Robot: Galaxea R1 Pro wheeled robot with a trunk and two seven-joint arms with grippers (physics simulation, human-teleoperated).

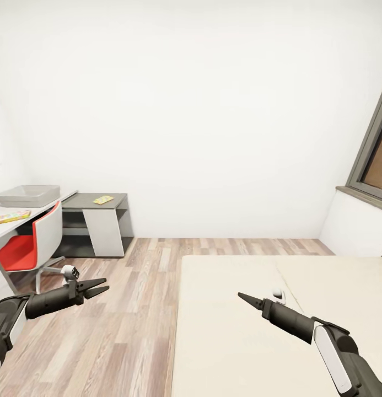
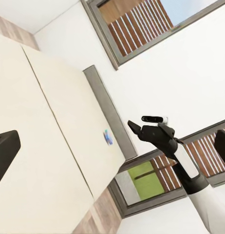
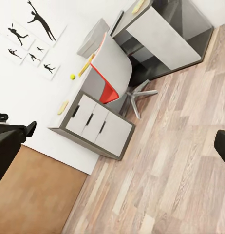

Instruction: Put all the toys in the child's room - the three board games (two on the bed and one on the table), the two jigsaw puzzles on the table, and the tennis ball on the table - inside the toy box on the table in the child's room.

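The grey toy box stands on the white table at the far left, with a flat colourful box in front of it. Another flat yellow box lies on the grey side desk. In the right wrist view a yellow-green tennis ball rests on the table near the toy box. A small blue and white item lies on the bed by the wall. My left gripper hangs open over the floor. My right gripper is open above the bed, empty.
A red and white swivel chair is tucked at the table. The cream bed fills the lower right, with wooden floor between it and the desk. A window sits in the right wall.
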